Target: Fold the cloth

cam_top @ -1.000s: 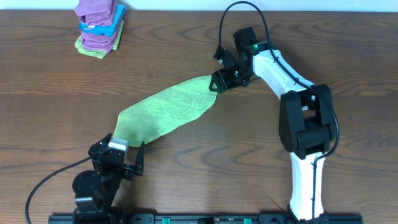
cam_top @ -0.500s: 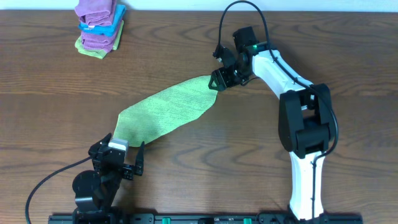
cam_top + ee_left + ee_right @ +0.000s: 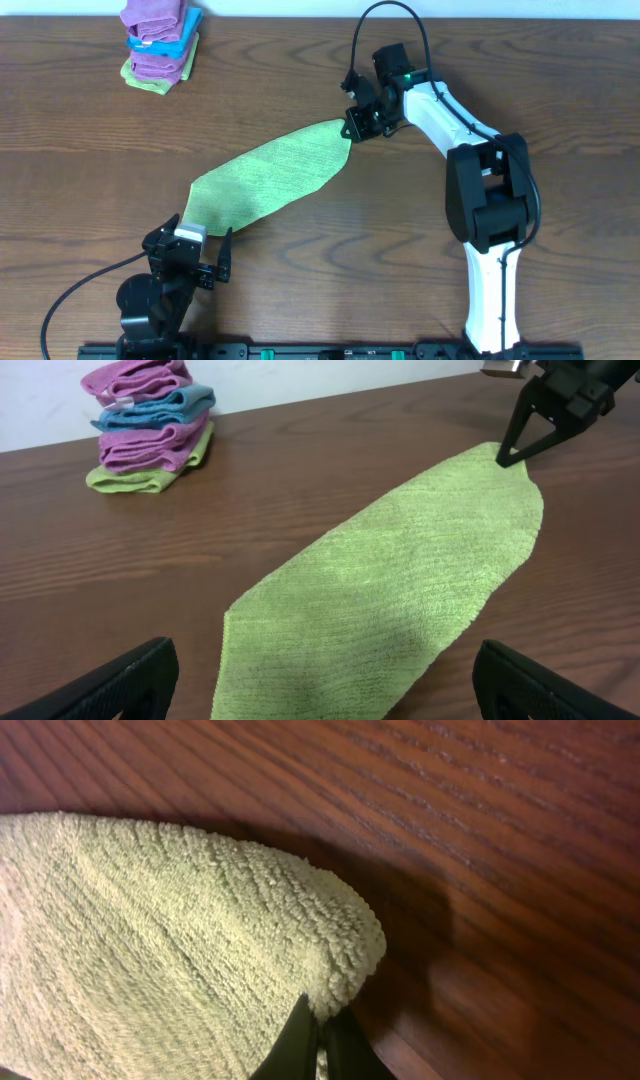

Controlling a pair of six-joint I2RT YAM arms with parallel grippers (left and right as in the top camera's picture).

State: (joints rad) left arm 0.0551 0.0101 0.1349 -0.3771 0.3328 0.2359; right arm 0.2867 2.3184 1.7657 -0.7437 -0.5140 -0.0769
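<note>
A light green cloth [image 3: 268,176] lies flat in a long strip, running from near the front left up to the table's middle. My right gripper [image 3: 352,130] is shut on the cloth's far right corner [image 3: 345,970], its fingertips pinching the fuzzy edge. In the left wrist view the cloth [image 3: 400,580] stretches away from me, with the right gripper [image 3: 508,452] at its far tip. My left gripper [image 3: 190,268] stands open near the front edge, just short of the cloth's near end, nothing between its fingers [image 3: 120,685].
A stack of folded cloths [image 3: 160,40], purple, blue and green, sits at the back left corner, also in the left wrist view [image 3: 150,435]. The brown wooden table [image 3: 80,160] stretches bare around the cloth.
The right gripper's jaws have closed onto the cloth's far corner. The left arm and the cloth's body have not moved.
</note>
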